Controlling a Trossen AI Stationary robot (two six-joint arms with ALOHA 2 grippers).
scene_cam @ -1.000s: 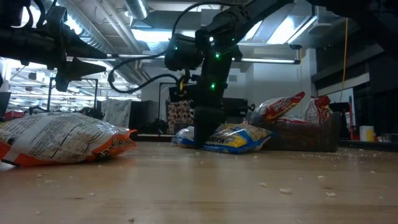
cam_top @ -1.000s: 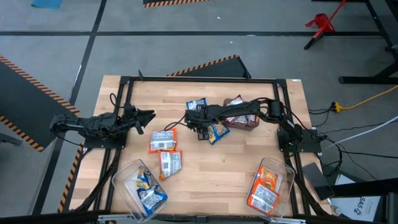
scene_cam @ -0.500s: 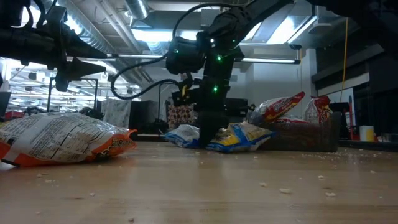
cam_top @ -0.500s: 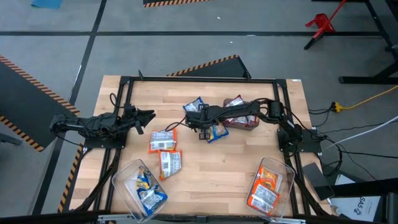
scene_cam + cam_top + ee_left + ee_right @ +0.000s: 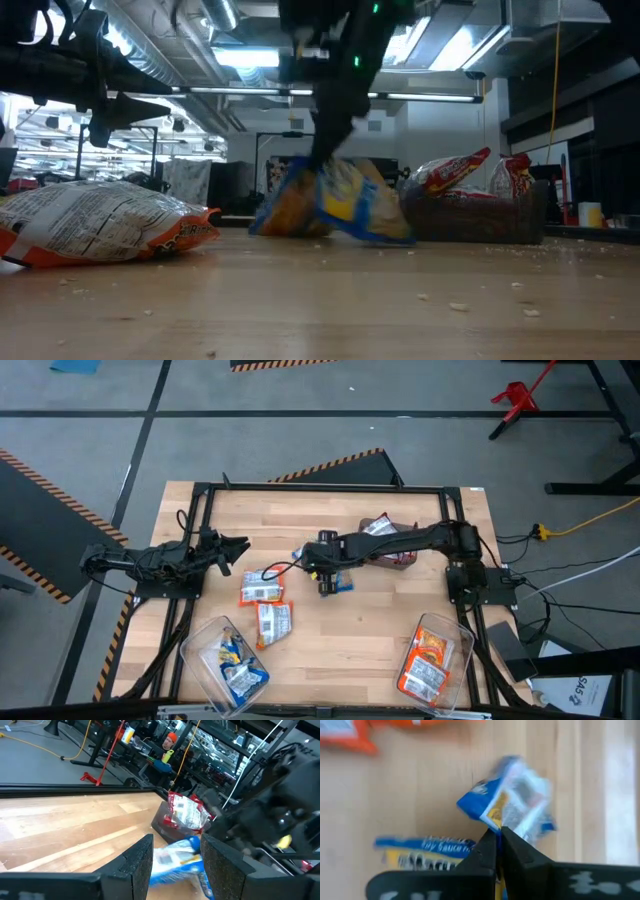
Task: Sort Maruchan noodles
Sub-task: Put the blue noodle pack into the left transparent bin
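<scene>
Right gripper [image 5: 322, 572] is clenched on a blue-yellow noodle packet [image 5: 345, 205], lifted off the table [image 5: 350, 625] near its middle, just beside the dark tray [image 5: 392, 558] of red packets. A second blue-yellow packet [image 5: 417, 852] is seen below it. Orange packets [image 5: 264, 592] lie farther from the tray. Left gripper [image 5: 240, 545] is parked partly open, well apart.

Both arms are showing as dark, near-black jointed links, the left arm [image 5: 150, 560] and the right arm [image 5: 400, 543] each trailing thin black cables. Small green lights are glowing on what looks like the right wrist.
</scene>
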